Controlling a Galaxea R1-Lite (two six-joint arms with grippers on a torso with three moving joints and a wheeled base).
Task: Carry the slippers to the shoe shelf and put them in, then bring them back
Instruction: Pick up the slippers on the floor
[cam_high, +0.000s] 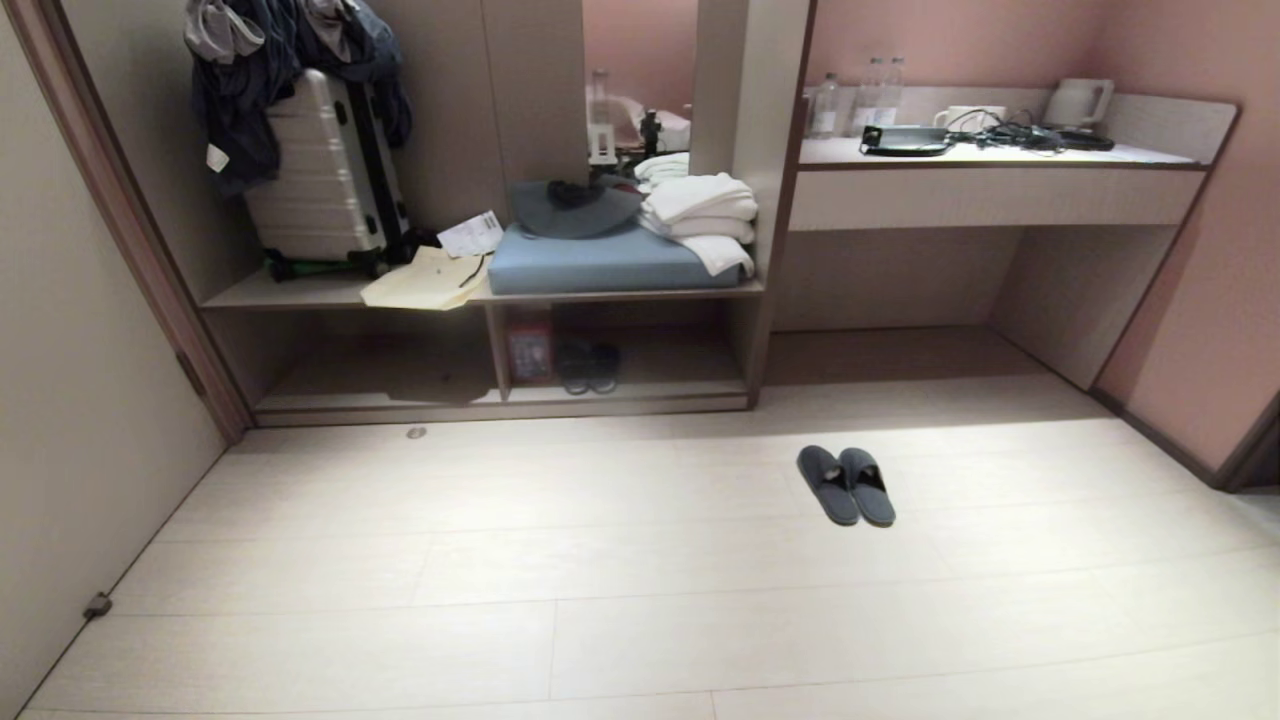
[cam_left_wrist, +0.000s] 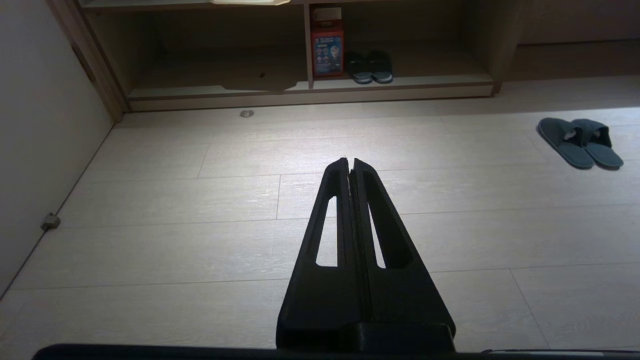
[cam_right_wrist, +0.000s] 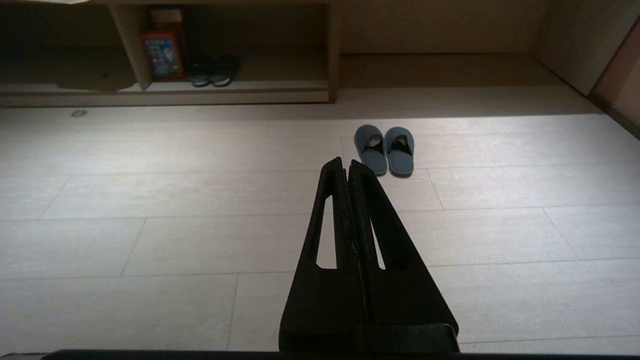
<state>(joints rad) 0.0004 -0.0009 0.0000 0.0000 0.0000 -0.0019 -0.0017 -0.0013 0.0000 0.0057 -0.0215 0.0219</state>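
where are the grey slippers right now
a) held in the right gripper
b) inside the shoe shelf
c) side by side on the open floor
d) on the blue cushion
c: the slippers lie side by side on the floor, out in front of the shoe shelf, with no gripper near them.

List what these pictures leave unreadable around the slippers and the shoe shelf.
- Print on the red box in the shoe shelf: too small, every view.
- White tag in the slippers: too small.
- Left compartment's back: shadowed.
- Both end effectors: outside the head view.
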